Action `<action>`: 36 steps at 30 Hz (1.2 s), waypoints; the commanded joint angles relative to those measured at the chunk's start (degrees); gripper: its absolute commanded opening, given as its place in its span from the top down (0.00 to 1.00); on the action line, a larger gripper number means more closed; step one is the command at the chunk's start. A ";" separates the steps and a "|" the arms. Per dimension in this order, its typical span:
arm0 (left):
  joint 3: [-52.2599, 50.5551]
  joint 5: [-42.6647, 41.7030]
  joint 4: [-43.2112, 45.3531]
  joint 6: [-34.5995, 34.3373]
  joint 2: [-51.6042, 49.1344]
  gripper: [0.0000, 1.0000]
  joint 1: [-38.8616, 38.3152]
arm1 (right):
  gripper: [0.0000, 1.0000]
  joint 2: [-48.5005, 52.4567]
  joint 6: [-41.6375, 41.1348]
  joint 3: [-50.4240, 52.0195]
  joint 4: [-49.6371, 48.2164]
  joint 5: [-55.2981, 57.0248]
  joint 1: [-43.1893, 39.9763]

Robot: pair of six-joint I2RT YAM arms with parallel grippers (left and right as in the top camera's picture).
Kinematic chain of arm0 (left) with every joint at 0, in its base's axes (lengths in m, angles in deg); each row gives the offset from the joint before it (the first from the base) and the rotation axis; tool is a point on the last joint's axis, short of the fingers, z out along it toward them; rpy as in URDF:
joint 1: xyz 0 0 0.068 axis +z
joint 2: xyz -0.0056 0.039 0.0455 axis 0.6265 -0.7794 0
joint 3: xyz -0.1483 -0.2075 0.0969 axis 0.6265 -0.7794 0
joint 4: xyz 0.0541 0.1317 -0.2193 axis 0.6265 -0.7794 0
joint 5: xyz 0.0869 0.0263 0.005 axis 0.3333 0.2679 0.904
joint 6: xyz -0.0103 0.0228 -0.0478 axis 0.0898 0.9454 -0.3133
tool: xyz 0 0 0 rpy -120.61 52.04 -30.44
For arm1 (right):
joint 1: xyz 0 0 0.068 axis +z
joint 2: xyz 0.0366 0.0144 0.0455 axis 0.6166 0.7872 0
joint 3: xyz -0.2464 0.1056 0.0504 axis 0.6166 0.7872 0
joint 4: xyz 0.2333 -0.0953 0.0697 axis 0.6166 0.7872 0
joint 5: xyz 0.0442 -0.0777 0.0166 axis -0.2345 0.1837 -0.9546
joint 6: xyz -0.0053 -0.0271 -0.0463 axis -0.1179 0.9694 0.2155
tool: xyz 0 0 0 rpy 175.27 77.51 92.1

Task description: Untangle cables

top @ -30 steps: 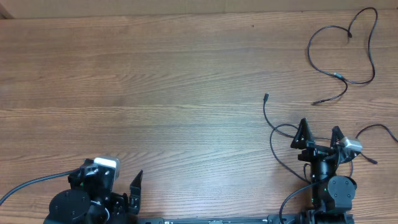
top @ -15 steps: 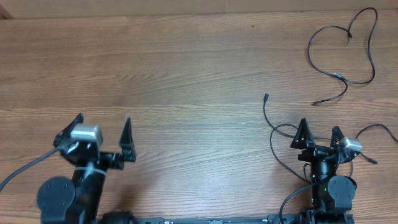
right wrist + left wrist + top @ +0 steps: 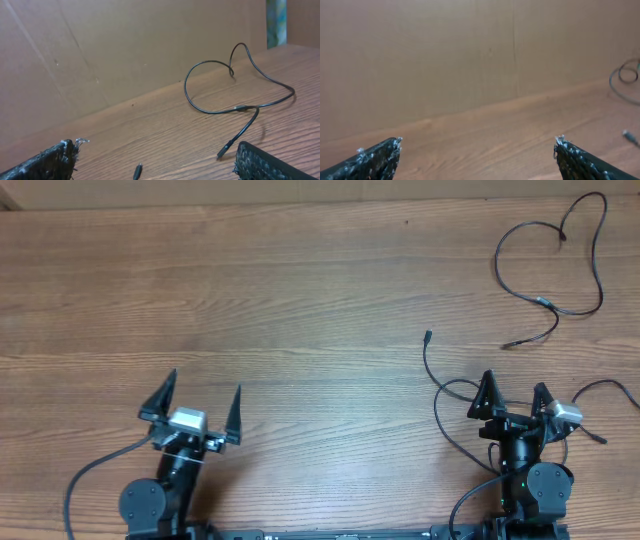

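Cables (image 3: 540, 301) apart: looped cable (image 3: 240, 108) far-right, second cable (image 3: 425, 352) at right gripper (image 3: 513, 383); it and left gripper (image 3: 205, 382) gape, empty.

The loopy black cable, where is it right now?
In the overhead view, the loopy cable lies in the far right corner of the table, beyond the open right claw and apart from the other cable near that claw.
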 commanded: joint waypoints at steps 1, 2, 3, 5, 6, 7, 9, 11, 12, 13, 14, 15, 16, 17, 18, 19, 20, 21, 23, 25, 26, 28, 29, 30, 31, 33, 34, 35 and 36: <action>-3.06 -0.68 0.44 8.33 2.23 0.00 0.31 | 0.00 -0.50 0.22 0.59 -0.28 -0.04 -0.20; -3.63 -0.09 0.22 10.29 2.23 0.00 0.31 | 0.00 -0.52 0.24 0.59 -0.28 -0.07 -0.20; -3.96 0.76 -0.15 11.23 2.23 0.00 0.31 | 0.00 -0.50 0.22 0.59 -0.28 -0.07 -0.20; -4.57 3.37 -1.33 10.67 2.23 0.00 0.31 | 0.00 -0.52 0.22 0.59 -0.31 -0.07 -0.20; -4.90 6.71 -1.97 7.65 2.23 0.00 0.31 | 0.00 -0.50 0.22 0.59 -0.28 -0.04 -0.20; -4.98 9.57 -2.49 3.72 2.25 0.00 0.31 | 0.00 -0.52 0.22 0.59 -0.28 -0.07 -0.20; -5.31 15.39 -3.30 -4.87 2.40 0.00 0.31 | 0.00 -0.52 0.22 0.59 -0.28 -0.04 -0.20; -6.16 22.12 -5.05 -14.88 3.23 0.00 0.31 | 0.00 -0.52 0.22 0.59 -0.28 -0.07 -0.20; -6.71 23.58 -5.55 -17.16 3.76 0.00 0.31 | 0.00 -0.52 0.22 0.59 -0.28 -0.07 -0.20; -7.28 24.24 -6.62 -16.90 5.05 0.00 0.31 | 0.00 -0.52 0.24 0.59 -0.28 -0.04 -0.20; -7.28 24.09 -6.25 -14.73 5.22 0.00 0.31 | 0.00 -0.50 0.22 0.59 -0.28 -0.07 -0.20; -7.28 24.09 -6.38 -13.33 5.20 0.00 0.31 | 0.00 -0.52 0.22 0.59 -0.28 -0.04 -0.20; -7.28 24.02 -6.51 -11.37 5.20 0.00 0.31 | 0.00 -0.50 0.22 0.59 -0.28 -0.07 -0.20; -7.28 23.85 -6.51 -9.51 5.20 0.00 0.31 | 0.00 -0.52 0.22 0.59 -0.28 -0.04 -0.20; -7.28 23.80 -6.58 -7.50 5.20 0.00 0.31 | 0.00 -0.52 0.22 0.59 -0.28 -0.07 -0.20; -7.28 23.80 -6.60 -5.84 5.20 0.00 0.31 | 0.00 -0.52 0.22 0.59 -0.28 -0.07 -0.20; -7.28 23.78 -6.64 -4.70 5.20 0.00 0.31 | 0.00 -0.52 0.22 0.59 -0.28 -0.07 -0.20; -7.28 23.54 -6.67 -3.93 5.20 0.00 0.31 | 0.00 -0.52 0.22 0.59 -0.28 -0.04 -0.20; -7.26 23.21 -6.71 -3.61 5.20 0.00 0.31 | 0.00 -0.52 0.22 0.59 -0.28 -0.04 -0.20; -7.26 23.23 -6.64 -3.63 5.20 0.00 0.31 | 0.00 -0.52 0.22 0.59 -0.28 -0.07 -0.20; -7.26 23.23 -6.64 -3.63 5.16 0.00 0.33 | 0.00 -0.52 0.22 0.59 -0.28 -0.07 -0.20; -7.26 23.23 -6.64 -3.63 5.11 0.00 0.31 | 0.00 -0.52 0.22 0.59 -0.31 -0.07 -0.20; -7.26 23.23 -6.64 -3.63 5.11 0.00 0.31 | 0.00 -0.52 0.22 0.59 -0.28 -0.07 -0.20; -7.26 23.23 -6.64 -3.61 5.11 0.00 0.31 | 0.00 -0.52 0.22 0.59 -0.28 -0.07 -0.20; -7.26 23.23 -6.64 -3.61 5.11 0.00 0.31 | 0.00 -0.52 0.22 0.59 -0.28 -0.07 -0.20; -7.26 23.23 -6.64 -3.61 5.11 0.00 0.31 | 0.00 -0.52 0.22 0.59 -0.28 -0.07 -0.20; -7.26 23.23 -6.64 -3.61 5.11 0.00 0.31 | 0.00 -0.50 0.22 0.59 -0.28 -0.07 -0.20; -7.26 23.23 -6.64 -3.63 5.11 0.00 0.31 | 0.00 -0.52 0.22 0.59 -0.28 -0.04 -0.20; -7.26 23.21 -6.64 -3.63 5.11 0.00 0.31 | 0.00 -0.52 0.22 0.59 -0.28 -0.07 -0.20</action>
